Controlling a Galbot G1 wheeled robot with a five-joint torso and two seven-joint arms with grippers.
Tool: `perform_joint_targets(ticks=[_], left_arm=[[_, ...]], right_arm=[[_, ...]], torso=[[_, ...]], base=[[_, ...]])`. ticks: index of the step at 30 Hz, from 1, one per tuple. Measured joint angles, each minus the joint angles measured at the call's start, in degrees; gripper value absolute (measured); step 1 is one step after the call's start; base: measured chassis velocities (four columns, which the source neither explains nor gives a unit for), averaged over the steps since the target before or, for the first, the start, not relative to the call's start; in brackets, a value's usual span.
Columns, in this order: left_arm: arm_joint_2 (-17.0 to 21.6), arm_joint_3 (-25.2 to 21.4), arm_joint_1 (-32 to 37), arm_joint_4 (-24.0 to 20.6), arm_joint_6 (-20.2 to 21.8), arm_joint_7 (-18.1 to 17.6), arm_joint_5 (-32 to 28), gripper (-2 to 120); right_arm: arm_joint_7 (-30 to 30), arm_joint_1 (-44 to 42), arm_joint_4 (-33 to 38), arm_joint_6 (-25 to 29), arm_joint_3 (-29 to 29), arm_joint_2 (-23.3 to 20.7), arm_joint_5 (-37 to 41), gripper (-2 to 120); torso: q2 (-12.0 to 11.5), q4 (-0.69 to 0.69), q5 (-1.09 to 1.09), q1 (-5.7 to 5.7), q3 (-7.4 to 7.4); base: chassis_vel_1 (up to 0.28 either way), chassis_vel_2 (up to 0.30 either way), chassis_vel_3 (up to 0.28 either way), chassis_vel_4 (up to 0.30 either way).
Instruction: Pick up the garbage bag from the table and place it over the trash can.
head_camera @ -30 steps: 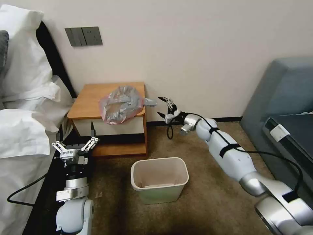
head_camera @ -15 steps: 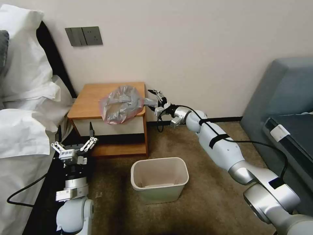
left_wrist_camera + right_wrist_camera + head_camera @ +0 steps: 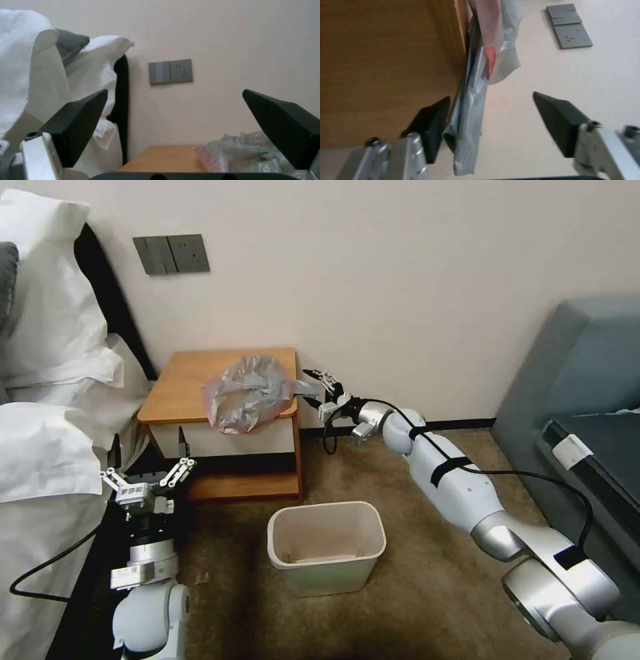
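White pillows [image 3: 47, 313] lie on the bed at the left. A grey wall socket panel [image 3: 171, 254] is on the wall. A grey-blue sofa [image 3: 587, 373] stands at the right, on brown carpet [image 3: 427, 553].

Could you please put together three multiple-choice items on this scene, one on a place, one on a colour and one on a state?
1. Where does the trash can stand?
A. on the floor in front of the table
B. on the table's lower shelf
C. on the bed

2. What colour tints the edge of the garbage bag?
A. green
B. pinkish-red
C. blue

3. How is the right gripper set?
A. shut on the trash can's rim
B. shut, far from the bag
C. open, around the bag's tail that hangs off the table's edge

Answers:
1 A: the head view shows the bin on the carpet below the table.
2 B: a pinkish-red rim shows around the grey film.
3 C: the right wrist view shows the fingers spread with the film between them.

The left gripper waits open near the bed.
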Motion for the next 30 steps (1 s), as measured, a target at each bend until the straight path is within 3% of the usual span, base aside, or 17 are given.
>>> perform_joint_targets(ticks=[17,24,30], left_arm=[[0.14,-0.48,-0.49,0.63,0.03,-0.11,-0.44,100],[0.36,-0.71,-0.56,0.74,0.04,-0.18,-0.65,100],[1.33,-1.73,-0.35,0.7,-0.1,-0.2,-1.67,100]], right_arm=[[-0.05,-0.73,-0.24,0.17,-0.33,0.09,-0.05,3],[-0.13,-1.4,1.79,0.23,-0.37,-1.05,0.92,0],[-2.15,-6.07,12.11,0.32,0.39,-6.17,3.0,0]], torso=[[0.0,0.0,0.0,0.0,0.0],[0.01,0.01,0.0,0.0,0.0],[0.01,0.01,0.01,0.0,0.0]], base=[[0.0,0.0,0.0,0.0],[0.0,0.0,0.0,0.0],[0.0,0.0,0.0,0.0]])
